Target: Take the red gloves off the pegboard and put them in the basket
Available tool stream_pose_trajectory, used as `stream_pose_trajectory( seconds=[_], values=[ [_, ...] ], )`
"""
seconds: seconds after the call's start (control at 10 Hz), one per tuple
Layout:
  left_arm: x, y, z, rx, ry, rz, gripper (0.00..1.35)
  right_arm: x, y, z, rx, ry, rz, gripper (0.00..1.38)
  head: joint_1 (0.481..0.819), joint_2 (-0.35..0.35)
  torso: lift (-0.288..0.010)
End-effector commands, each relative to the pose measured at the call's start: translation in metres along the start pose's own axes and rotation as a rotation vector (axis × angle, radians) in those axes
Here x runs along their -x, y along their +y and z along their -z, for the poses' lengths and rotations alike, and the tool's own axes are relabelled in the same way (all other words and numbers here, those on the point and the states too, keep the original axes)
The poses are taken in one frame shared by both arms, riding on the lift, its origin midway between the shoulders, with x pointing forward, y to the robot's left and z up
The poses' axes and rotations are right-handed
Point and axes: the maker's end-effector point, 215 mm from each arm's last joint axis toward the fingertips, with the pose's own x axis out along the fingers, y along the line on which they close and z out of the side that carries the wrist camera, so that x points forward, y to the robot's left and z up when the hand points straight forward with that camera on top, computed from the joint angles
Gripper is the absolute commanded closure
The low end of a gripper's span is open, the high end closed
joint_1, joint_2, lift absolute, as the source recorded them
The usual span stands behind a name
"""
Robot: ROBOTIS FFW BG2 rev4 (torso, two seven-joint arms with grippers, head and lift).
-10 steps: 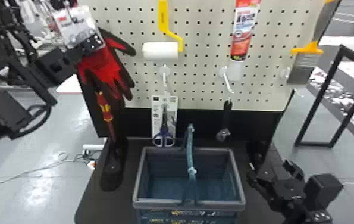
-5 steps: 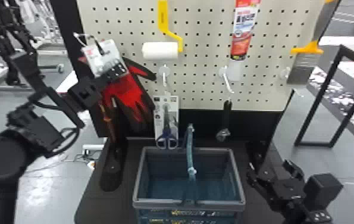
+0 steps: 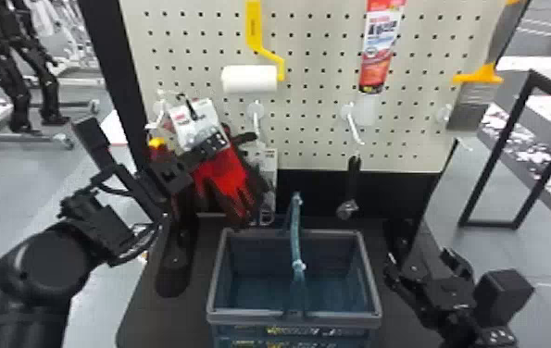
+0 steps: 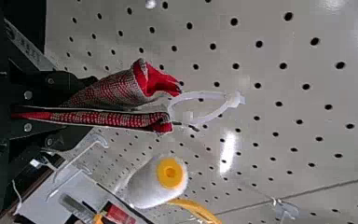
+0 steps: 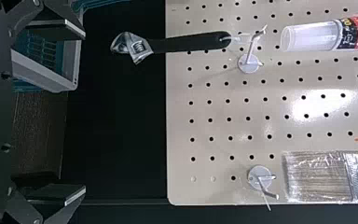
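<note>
"Where are the red gloves (image 3: pixel 228 173)?"

"Clamped between the closed fingers of the left gripper (image 3: pixel 216 142), in front of the pegboard (image 3: pixel 316 120), beyond the left side of the blue basket (image 3: pixel 216 277)."

"And the right gripper (image 3: pixel 420 264)?"

"Fingers spread wide, grasping nothing, just right of the basket, near a hanging adjustable wrench (image 3: pixel 353 185)."

No wording can be made out for sure. Small, blurred print stands on the white card (image 3: pixel 197 121) of the red gloves (image 3: pixel 230 173), just above the left gripper (image 3: pixel 216 144). Larger lettering covers the label of the red and white tube (image 3: pixel 380 46), well above the right gripper (image 3: pixel 420 266). Tiny dark marks run along the yellow roller handle (image 3: pixel 253 27), above and to the right of the left gripper.
</note>
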Motion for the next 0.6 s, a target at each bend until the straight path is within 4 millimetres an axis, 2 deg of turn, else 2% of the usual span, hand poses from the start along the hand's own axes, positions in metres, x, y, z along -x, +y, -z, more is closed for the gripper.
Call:
stream_pose_trajectory(
  seconds=[0.0, 0.5],
  values=[
    [-0.004, 0.01, 0.022, 0.005, 0.027, -0.011, 1.21, 0.0, 0.0, 0.0, -0.001, 0.0, -0.002, 0.14, 0.549, 0.0, -0.1],
    [-0.014, 0.018, 0.081, -0.019, 0.108, -0.075, 1.21, 0.001, 0.0, 0.002, -0.003, 0.002, -0.004, 0.14, 0.549, 0.0, -0.1]
  ],
)
